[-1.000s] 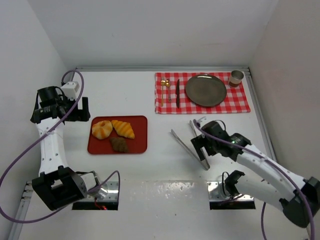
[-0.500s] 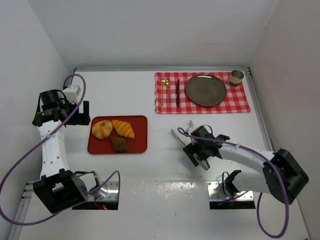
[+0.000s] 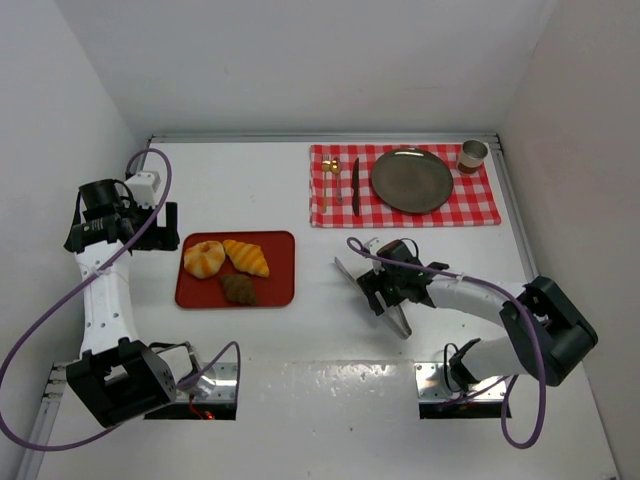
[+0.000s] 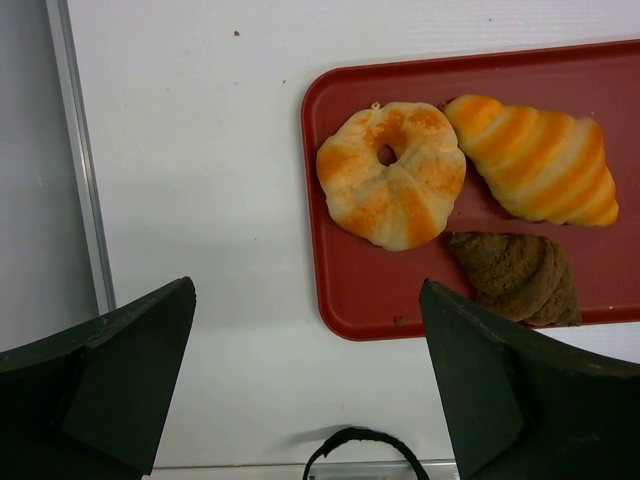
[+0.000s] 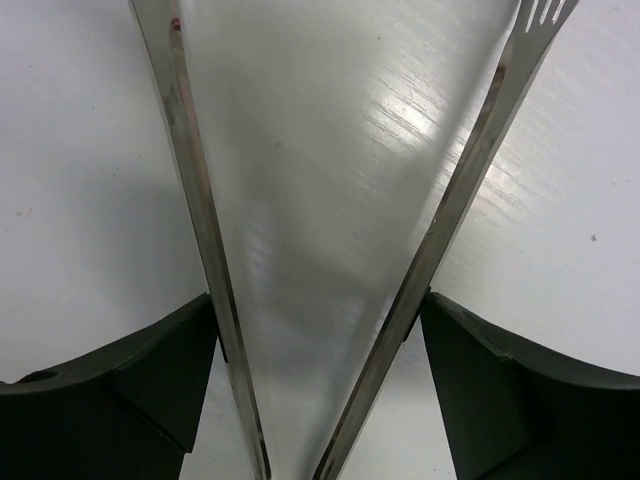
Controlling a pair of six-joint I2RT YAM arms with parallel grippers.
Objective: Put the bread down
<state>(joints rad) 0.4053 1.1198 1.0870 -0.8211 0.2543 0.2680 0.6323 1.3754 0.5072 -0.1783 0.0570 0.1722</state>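
The bread lies on a red tray (image 3: 280, 285): a round scored bun (image 3: 204, 258), a golden-orange croissant (image 3: 246, 257) and a dark brown lump (image 3: 237, 289). In the left wrist view the bun (image 4: 392, 175), croissant (image 4: 535, 160) and lump (image 4: 515, 275) sit on the tray (image 4: 370, 290). My left gripper (image 3: 165, 225) is open and empty, over the table left of the tray. My right gripper (image 3: 385, 290) is low at the table's middle right, its fingers (image 5: 520, 380) pressed against both arms of metal tongs (image 5: 190, 170). The tongs (image 3: 398, 322) are still spread in a V.
A red checked cloth (image 3: 330, 215) at the back right holds a dark plate (image 3: 412, 180), cutlery (image 3: 354, 185) and a small cup (image 3: 472, 155). White walls enclose the table on three sides. A metal rail (image 4: 75, 150) runs along the left edge.
My right gripper has moved left and dropped onto the tongs, which have shifted slightly left. My left arm has barely moved.
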